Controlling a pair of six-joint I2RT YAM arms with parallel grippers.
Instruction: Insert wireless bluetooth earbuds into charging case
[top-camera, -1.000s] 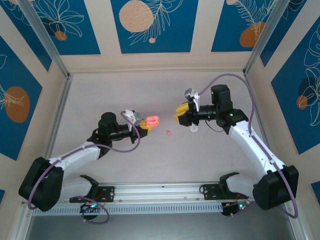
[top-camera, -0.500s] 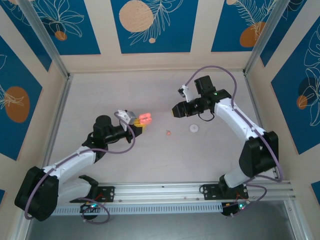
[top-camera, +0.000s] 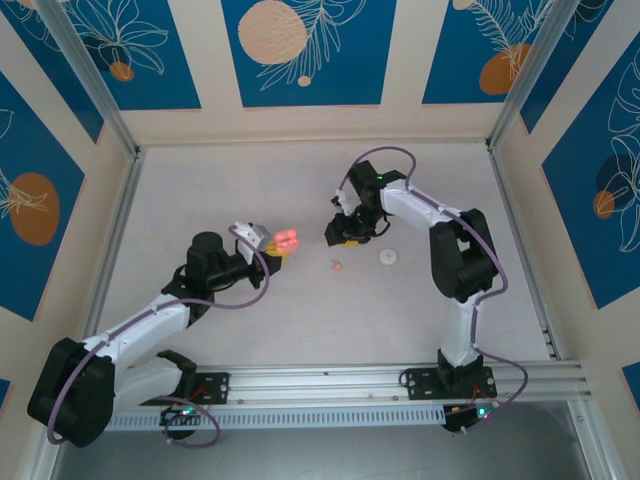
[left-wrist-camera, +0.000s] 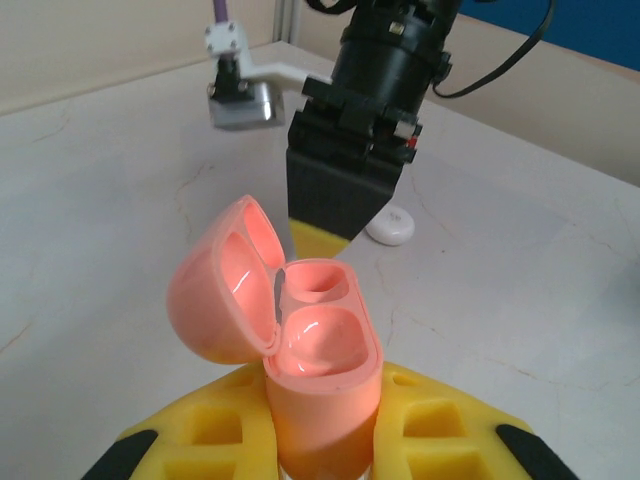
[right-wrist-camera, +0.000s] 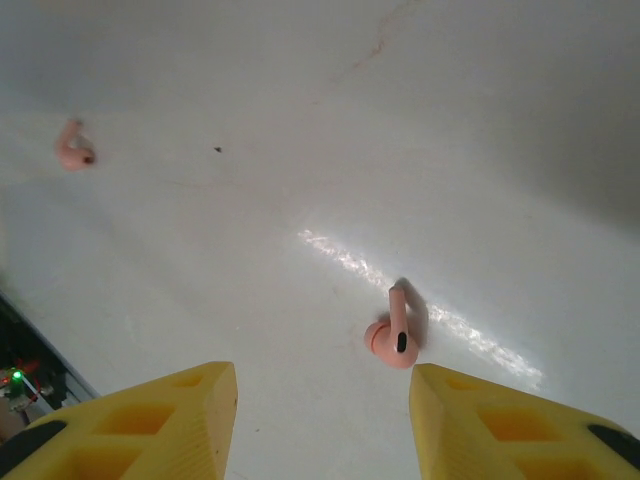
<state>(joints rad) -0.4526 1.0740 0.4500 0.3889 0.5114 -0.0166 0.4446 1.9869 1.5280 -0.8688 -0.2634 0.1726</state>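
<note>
The left pincer (top-camera: 279, 246) is clamping together on the lower body of the charging case (left-wrist-camera: 322, 372). Its yellow fingers (left-wrist-camera: 215, 430) are pressing the case from both sides and holding it upright above the worktop (top-camera: 200, 190). The case's lid (left-wrist-camera: 222, 290) is standing open, tilting back to the left and showing the two glossy wells in the body. Further left, one pink earbud (right-wrist-camera: 72, 148) is lying on the worktop. It is lying well apart from a second earbud (right-wrist-camera: 393, 336), which is sitting just beyond the gap of the right pincer (right-wrist-camera: 322, 420). That pincer's fingers are standing apart with nothing between them, pointing down at the worktop near the case. A small white disc (top-camera: 388, 257) is resting on the worktop to the right of it.
</note>
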